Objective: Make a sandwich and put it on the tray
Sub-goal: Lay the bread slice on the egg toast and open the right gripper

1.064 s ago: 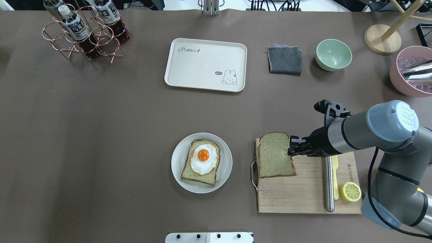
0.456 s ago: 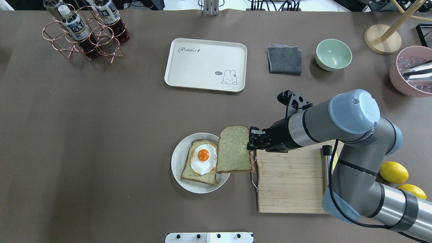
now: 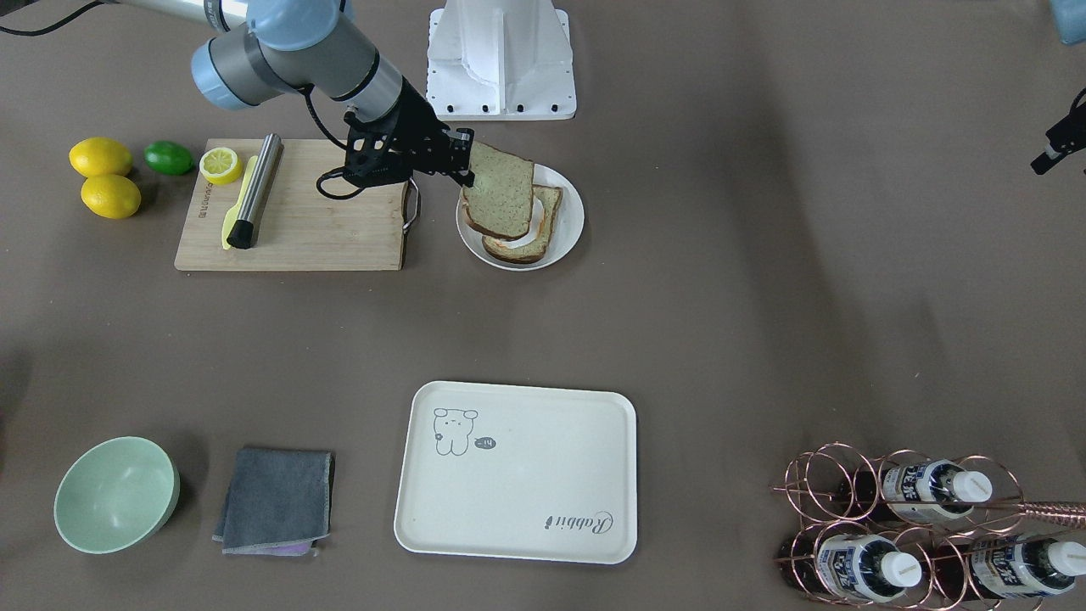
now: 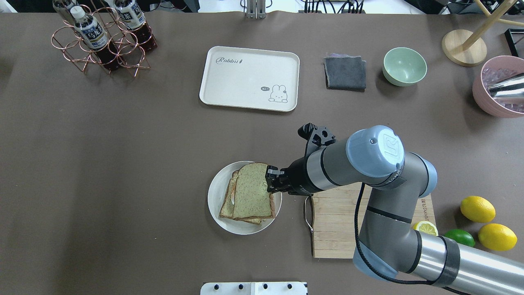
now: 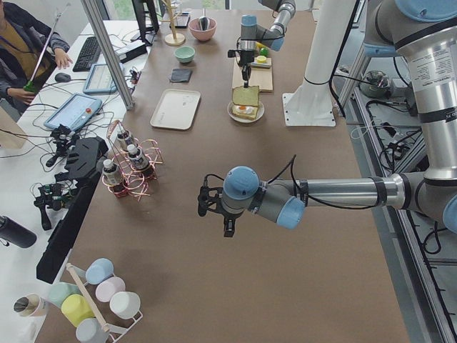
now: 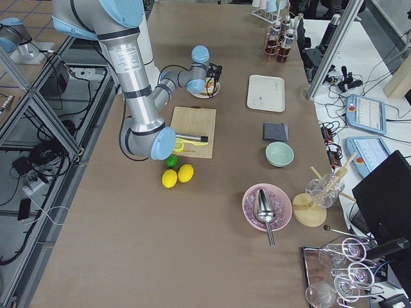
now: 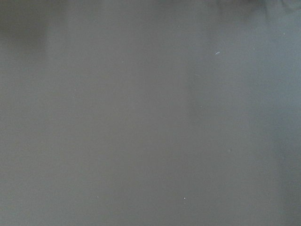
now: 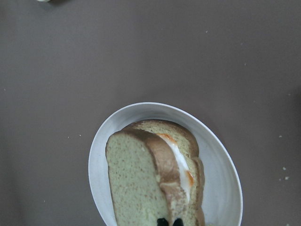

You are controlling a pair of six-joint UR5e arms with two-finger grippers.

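My right gripper [image 4: 272, 182] is shut on the right edge of a speckled bread slice [image 4: 251, 192]. It holds the slice tilted, gripper side higher [image 3: 501, 199], over the lower slice [image 8: 174, 129] and fried egg [image 8: 181, 160] on the round plate [image 4: 217, 205]. From overhead the held slice hides the egg. The sandwich stack also shows in the front view on the plate [image 3: 568, 229]. The cream tray [image 4: 249, 78] lies bare at the table's far middle [image 3: 516, 471]. My left gripper [image 5: 208, 209] hangs over bare table far to the left; I cannot tell if it is open.
A wooden cutting board [image 4: 335, 229] lies right of the plate with a steel rod [image 3: 254, 191], yellow knife and lemon half [image 4: 425, 228]. Two lemons [image 4: 477, 209] and a lime are beside it. Grey cloth [image 4: 345, 73], green bowl [image 4: 404, 66], bottle rack [image 4: 102, 37], pink bowl [image 4: 499, 86].
My right gripper lifted the bread slice off the cutting board and carried it left. It now covers the egg and lower slice on the plate.
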